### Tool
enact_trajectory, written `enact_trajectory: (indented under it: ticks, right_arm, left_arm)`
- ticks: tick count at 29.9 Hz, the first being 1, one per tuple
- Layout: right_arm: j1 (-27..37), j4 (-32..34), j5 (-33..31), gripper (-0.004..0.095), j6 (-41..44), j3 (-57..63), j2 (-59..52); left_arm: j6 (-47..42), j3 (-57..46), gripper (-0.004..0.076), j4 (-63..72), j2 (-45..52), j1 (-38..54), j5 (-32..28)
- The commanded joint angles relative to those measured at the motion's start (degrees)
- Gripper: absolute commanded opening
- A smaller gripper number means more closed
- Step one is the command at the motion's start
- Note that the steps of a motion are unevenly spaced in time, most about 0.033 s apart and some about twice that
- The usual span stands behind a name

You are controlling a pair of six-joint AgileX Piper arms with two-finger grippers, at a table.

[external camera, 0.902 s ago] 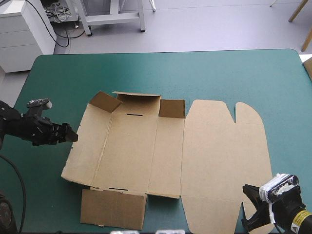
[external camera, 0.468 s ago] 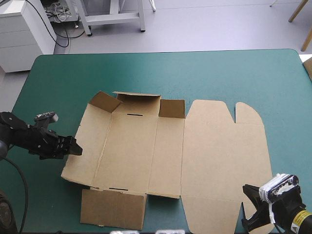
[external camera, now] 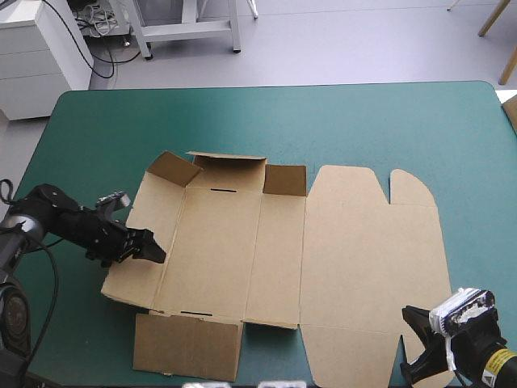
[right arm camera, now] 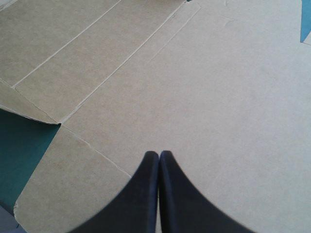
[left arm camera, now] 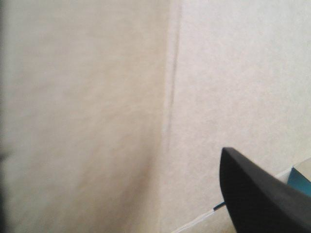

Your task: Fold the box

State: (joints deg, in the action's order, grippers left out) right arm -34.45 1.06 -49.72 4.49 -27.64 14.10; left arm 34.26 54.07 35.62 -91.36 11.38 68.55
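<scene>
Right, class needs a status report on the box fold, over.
Left gripper open, at the left wall of the box. Right gripper shut, above the flat lid, near edge. Far wall raised. Nothing in the way.

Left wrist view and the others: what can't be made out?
- Left wrist view: the blurred box fills it; one finger shows, the other is cut off.
- High view: whether the left gripper touches the box; too small.
- Right wrist view: whether the right gripper presses the box; its own fingers hide the contact.
</scene>
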Motion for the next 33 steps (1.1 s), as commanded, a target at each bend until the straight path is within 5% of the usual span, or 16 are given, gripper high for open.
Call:
enact_trajectory:
  ticks: [1, 10, 22, 33]
  right_arm:
    - [0.42, -0.39, 3.52, -0.0021, -0.07, -1.52, 0.53]
    - [0.42, -1.38, 3.31, -0.0021, -0.07, -1.52, 0.53]
    - [0.42, -1.49, 3.31, -0.0021, -0.07, -1.52, 0.53]
    - [0.42, -1.49, 3.2, -0.0021, -0.07, -1.52, 0.53]
  left_arm:
    - [0.05, 1.02, 0.0456, 2.65, 1.72, -3.87, 4.99]
    - [-1.62, 1.25, -0.0001, -2.0, 1.72, -5.15, 4.99]
    - [-1.26, 7.38, -0.0008, -7.89, 1.72, -5.57, 3.89]
    - [-3.65, 25.71, -0.0008, -42.74, 1.16, -22.68, -0.35]
